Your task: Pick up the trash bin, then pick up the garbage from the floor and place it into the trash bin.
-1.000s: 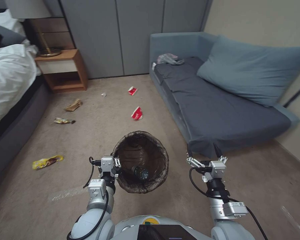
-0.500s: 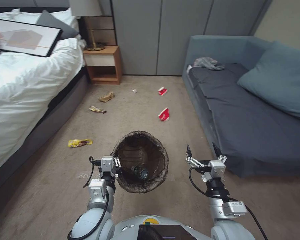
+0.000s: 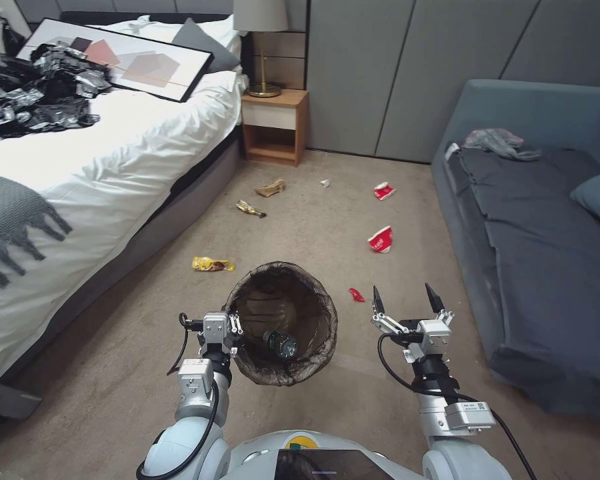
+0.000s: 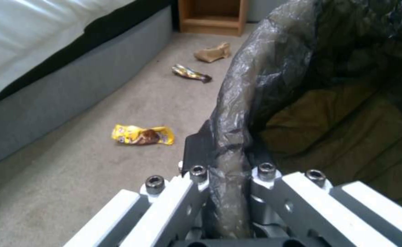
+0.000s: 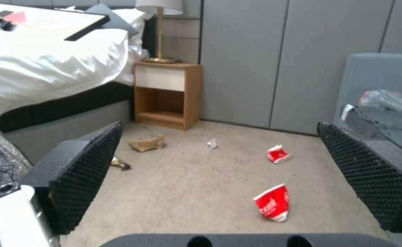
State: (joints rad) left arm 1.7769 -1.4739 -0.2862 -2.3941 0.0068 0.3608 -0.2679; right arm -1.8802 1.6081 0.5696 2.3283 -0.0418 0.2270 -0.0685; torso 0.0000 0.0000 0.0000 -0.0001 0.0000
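The trash bin [image 3: 268,298], lined with a dark bag, hangs in front of my body with a clear bottle [image 3: 283,345] lying inside. My left gripper [image 3: 232,328] is shut on its left rim; the left wrist view shows the fingers [image 4: 196,171] clamping the bag-covered rim [image 4: 230,161]. My right gripper [image 3: 404,295] stands open beside the bin, holding nothing. Garbage lies on the carpet ahead: red-and-white paper cups [image 3: 381,239] [image 3: 384,191], a red scrap [image 3: 357,295], yellow wrappers [image 3: 212,265] [image 3: 251,209], a brown paper bag [image 3: 271,188] and a tissue scrap [image 3: 325,182].
A white-covered bed [image 3: 93,173] runs along the left, carrying a framed picture [image 3: 120,63] and black and silver sheeting [image 3: 33,93]. A wooden nightstand [image 3: 273,127] with a lamp stands at the back wall. A grey-blue sofa [image 3: 547,240] borders the right. Carpet lies between them.
The whole picture has slid to the right, so the camera has turned left; more of the bed and less of the sofa show. Both arms and the bin hold the same pose.
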